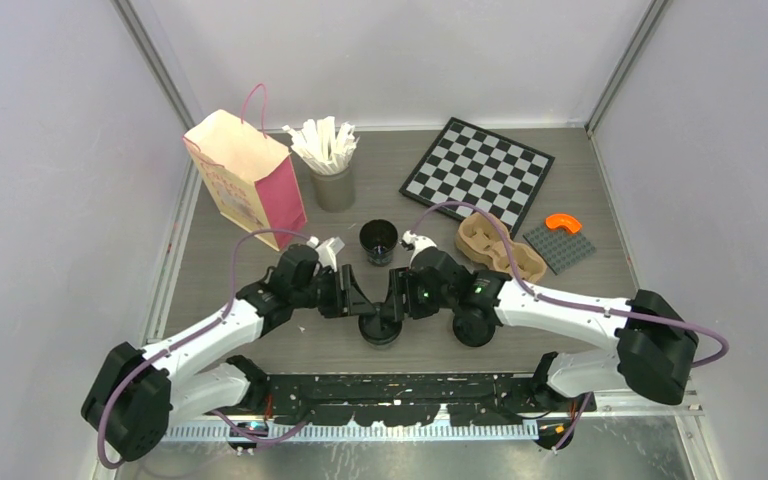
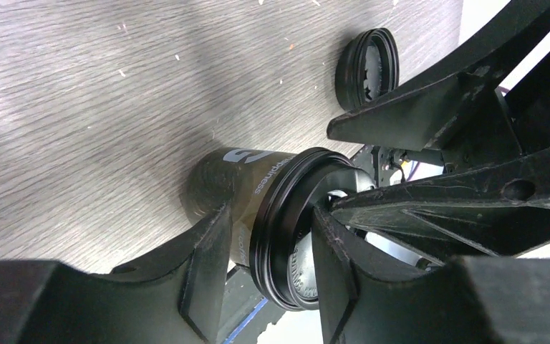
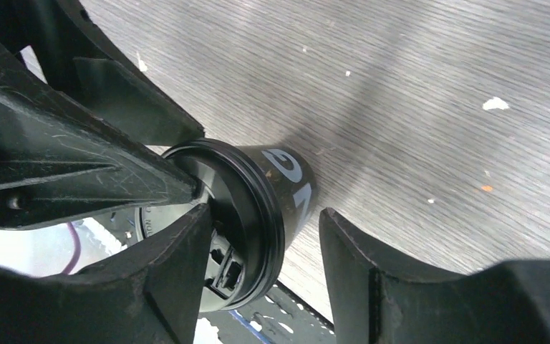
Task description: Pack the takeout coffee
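A small black paper cup [image 1: 380, 330] with its black lid [image 2: 276, 236] on stands near the table's front edge, between both grippers. My left gripper [image 1: 356, 300] is open and turned sideways: one finger rests on the lid's top and the other lies beside the cup's body [image 2: 240, 179]. My right gripper [image 1: 396, 300] is open too, with one finger over the lid [image 3: 254, 208] and the other clear of the cup [image 3: 290, 179]. A second black cup [image 1: 378, 240] stands open behind them. A loose black lid [image 2: 367, 68] lies on the table.
A brown pulp carrier [image 1: 500, 250] lies at the right behind my right arm. A pink paper bag [image 1: 248, 180] and a grey cup of white stirrers [image 1: 332, 185] stand at the back left. A chessboard [image 1: 477, 172] and a grey baseplate [image 1: 558, 247] lie at the back right.
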`<state>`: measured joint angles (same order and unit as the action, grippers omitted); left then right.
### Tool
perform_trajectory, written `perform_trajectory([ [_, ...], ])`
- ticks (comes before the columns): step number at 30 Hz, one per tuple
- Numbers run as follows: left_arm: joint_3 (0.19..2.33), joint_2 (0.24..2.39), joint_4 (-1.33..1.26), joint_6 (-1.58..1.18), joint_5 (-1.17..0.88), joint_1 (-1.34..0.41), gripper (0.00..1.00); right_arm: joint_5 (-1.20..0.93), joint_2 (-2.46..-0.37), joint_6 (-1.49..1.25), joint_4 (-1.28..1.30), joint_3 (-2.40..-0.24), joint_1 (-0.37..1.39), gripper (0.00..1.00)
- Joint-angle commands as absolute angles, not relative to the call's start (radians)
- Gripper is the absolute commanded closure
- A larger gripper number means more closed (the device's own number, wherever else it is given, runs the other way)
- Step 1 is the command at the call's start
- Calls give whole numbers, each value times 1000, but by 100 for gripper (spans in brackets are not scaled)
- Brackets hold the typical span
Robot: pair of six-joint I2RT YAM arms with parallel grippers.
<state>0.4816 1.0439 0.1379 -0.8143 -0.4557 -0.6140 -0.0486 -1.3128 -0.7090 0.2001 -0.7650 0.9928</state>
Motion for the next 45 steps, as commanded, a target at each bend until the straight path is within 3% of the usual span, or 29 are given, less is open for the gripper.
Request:
perform_trajectory([
  [1,440,1070,132,-811,-422,-614,55,48,-1247,-734,350,-802,997,37],
  [10,389,1032,81,-860,-410,-616,59,13,-1100,-942,286,-723,1020,35],
  [23,359,991,78,-880,-387,-626,61,102,-1188,-1153,157,-671,1166,33],
  [45,361,997,78,-877,-383,-638,63,186,-1122,-1227,83,-527,1167,53],
])
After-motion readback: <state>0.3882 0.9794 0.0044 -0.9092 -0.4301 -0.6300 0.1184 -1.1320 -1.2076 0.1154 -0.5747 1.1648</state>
